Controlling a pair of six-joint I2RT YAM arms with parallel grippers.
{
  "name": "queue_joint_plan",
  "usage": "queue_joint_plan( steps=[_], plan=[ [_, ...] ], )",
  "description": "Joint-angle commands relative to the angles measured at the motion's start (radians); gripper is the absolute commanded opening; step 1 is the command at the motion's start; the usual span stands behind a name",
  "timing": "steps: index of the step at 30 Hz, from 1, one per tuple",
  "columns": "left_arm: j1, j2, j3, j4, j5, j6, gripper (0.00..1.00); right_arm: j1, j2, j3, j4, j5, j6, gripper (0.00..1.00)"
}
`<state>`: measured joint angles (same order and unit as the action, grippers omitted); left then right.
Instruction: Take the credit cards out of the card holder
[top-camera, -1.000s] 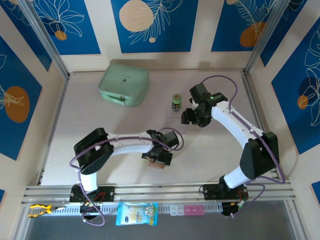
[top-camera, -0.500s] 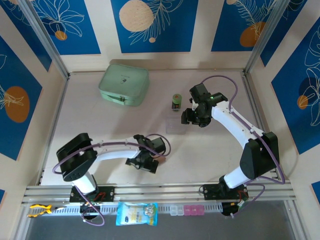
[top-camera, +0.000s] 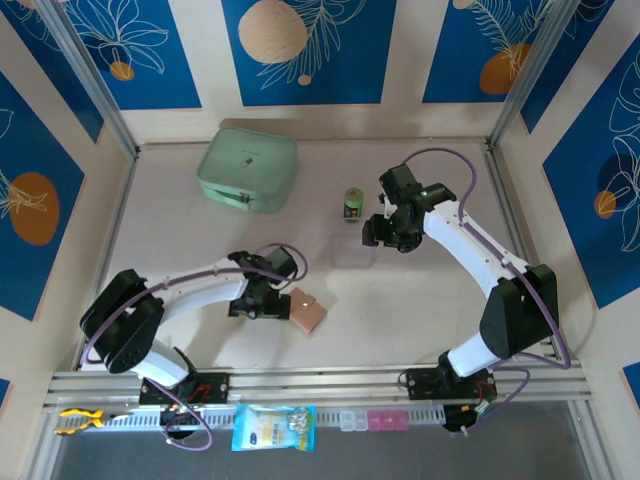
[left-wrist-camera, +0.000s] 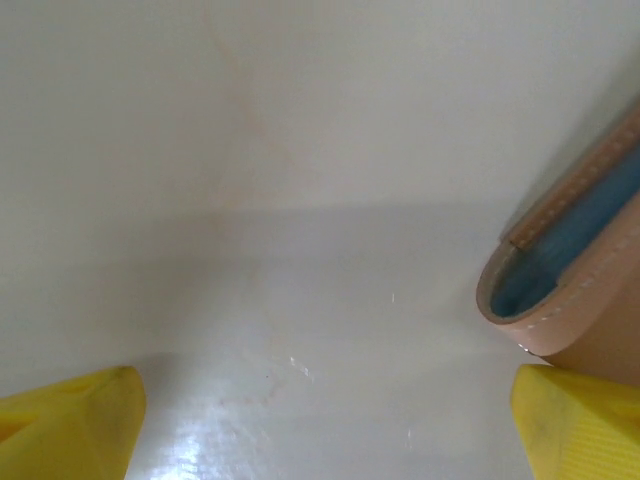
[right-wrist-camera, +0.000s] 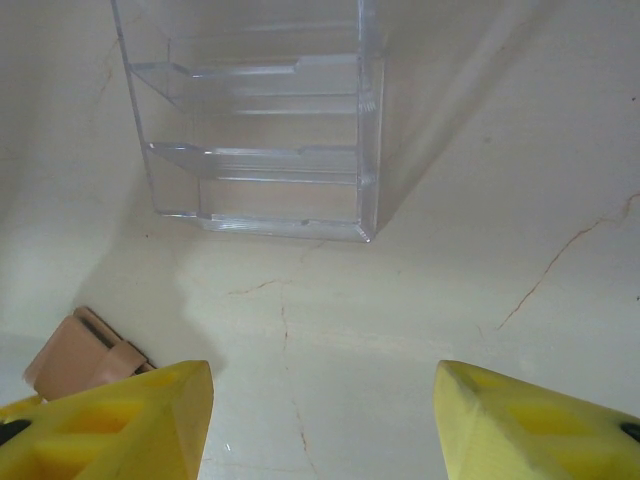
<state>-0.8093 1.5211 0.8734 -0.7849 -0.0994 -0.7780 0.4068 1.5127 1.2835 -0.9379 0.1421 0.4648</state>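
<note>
The card holder (top-camera: 307, 311) lies on the table, a pinkish-brown folded wallet. In the left wrist view its folded end (left-wrist-camera: 575, 285) shows a blue-grey lining, just past my right-hand fingertip (left-wrist-camera: 575, 425). No credit cards show; whatever the holder contains is hidden in the fold. My left gripper (top-camera: 268, 301) sits just left of the holder, open (left-wrist-camera: 330, 425), with bare table between its fingers. My right gripper (top-camera: 383, 233) hovers open (right-wrist-camera: 320, 420) farther back. From there the holder (right-wrist-camera: 85, 355) peeks in at the lower left.
A clear plastic box (top-camera: 350, 250) (right-wrist-camera: 260, 120) stands right in front of my right gripper. A small green-and-black cylinder (top-camera: 353, 203) stands behind it. A big mint-green case (top-camera: 248, 170) sits at the back left. Wall panels close in the table's back and sides.
My left arm has swung to the left and drawn away from the card holder, which now lies uncovered on the table to its right. The right arm has not moved.
</note>
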Motion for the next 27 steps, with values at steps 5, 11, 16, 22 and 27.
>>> queue_joint_plan(
  steps=[5, 11, 16, 22, 27],
  plan=[
    [0.046, 0.115, 0.166, 0.039, 0.017, 0.058, 0.94, 0.001, -0.033, 0.031, -0.051, 0.006, -0.006, 0.6],
    [0.037, 0.128, 0.267, 0.018, 0.01, 0.014, 0.94, -0.011, -0.05, 0.027, -0.056, 0.01, -0.015, 0.6],
    [-0.046, 0.171, 0.329, -0.012, 0.001, -0.023, 1.0, -0.026, -0.058, 0.024, -0.055, 0.004, -0.023, 0.6],
    [-0.118, 0.229, 0.352, -0.027, -0.037, -0.105, 1.0, -0.038, -0.07, 0.017, -0.055, -0.002, -0.03, 0.6],
    [-0.15, 0.267, 0.345, -0.015, -0.048, -0.165, 1.0, -0.045, -0.074, 0.003, -0.053, -0.01, -0.035, 0.6]
  ],
)
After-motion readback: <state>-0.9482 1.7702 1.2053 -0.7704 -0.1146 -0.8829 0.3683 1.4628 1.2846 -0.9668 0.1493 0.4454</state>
